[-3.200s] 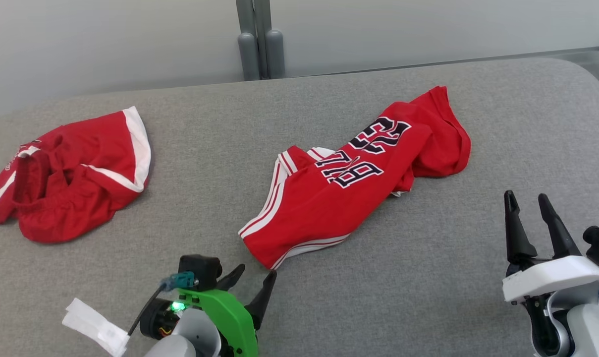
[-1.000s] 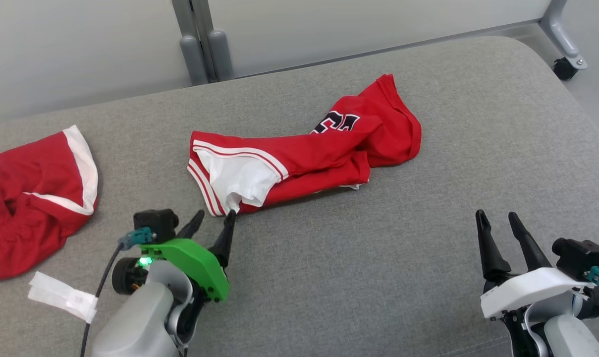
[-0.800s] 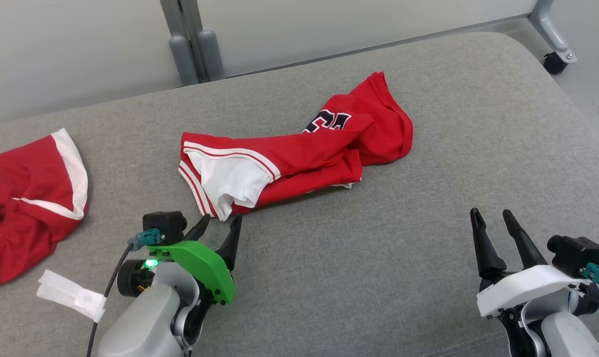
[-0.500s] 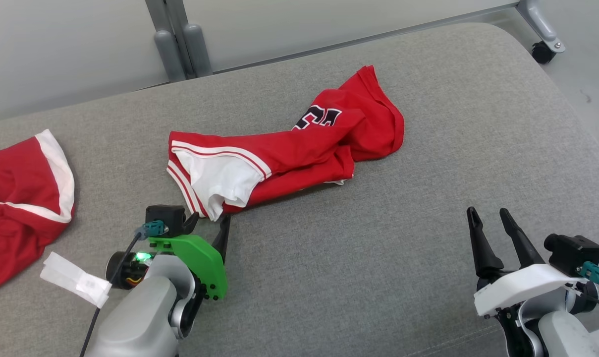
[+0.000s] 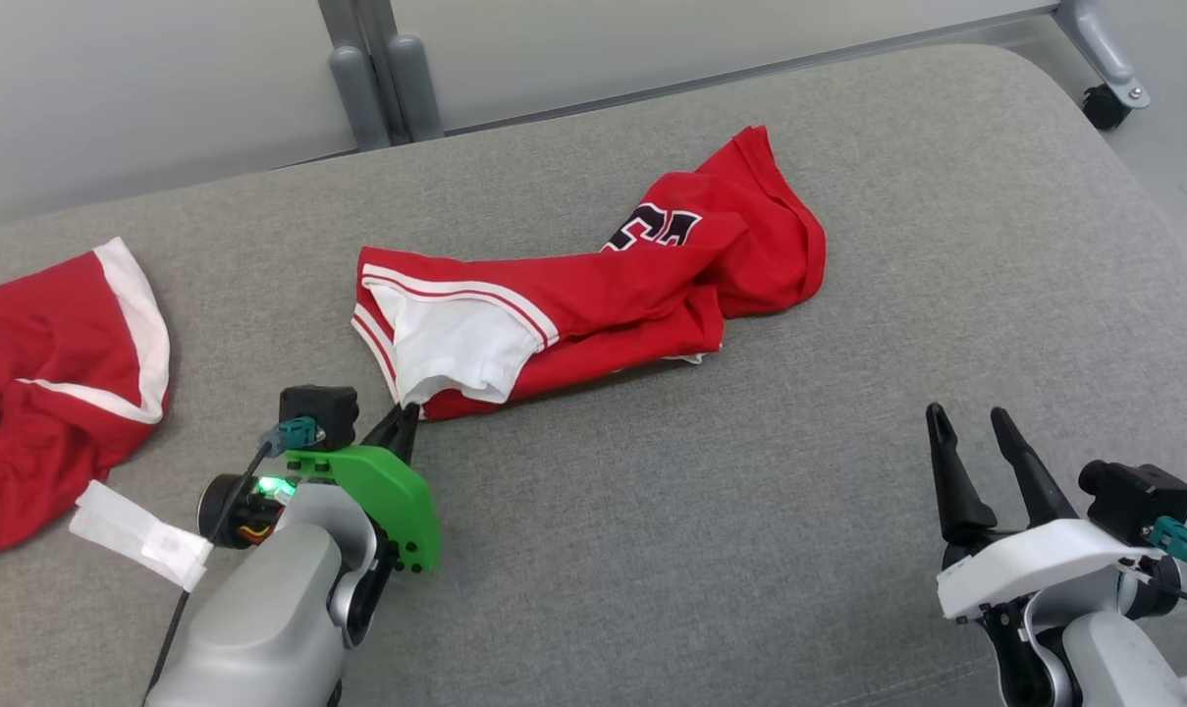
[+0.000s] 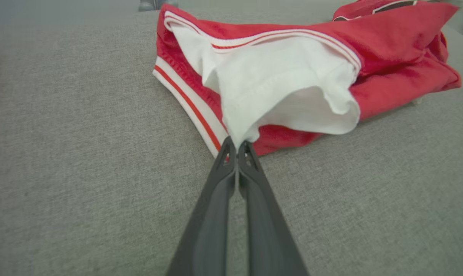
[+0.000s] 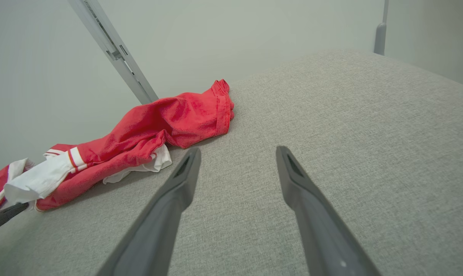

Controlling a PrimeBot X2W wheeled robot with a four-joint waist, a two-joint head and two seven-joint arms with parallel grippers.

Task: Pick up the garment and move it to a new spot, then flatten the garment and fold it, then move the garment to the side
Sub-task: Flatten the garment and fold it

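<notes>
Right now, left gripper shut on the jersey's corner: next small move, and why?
Probably a small lift of the left gripper, up and back, to test the hold: it pinches only a thin white tip of the red jersey, the rest lying crumpled on the grey cushion.

surface: grey fabric cushion [image 5: 652,550] | wall [image 5: 141,88]: pale, plain | grey uprights [image 5: 382,74]: paired, behind | caster [image 5: 1106,103]: far right, on floor

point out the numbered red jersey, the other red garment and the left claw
numbered red jersey [image 5: 632,295], head view, red middle fabric
other red garment [image 5: 53,334], head view, red upper fabric
left claw [image 6: 237,147], left wrist view, shut tips pinching the jersey's white corner
</notes>
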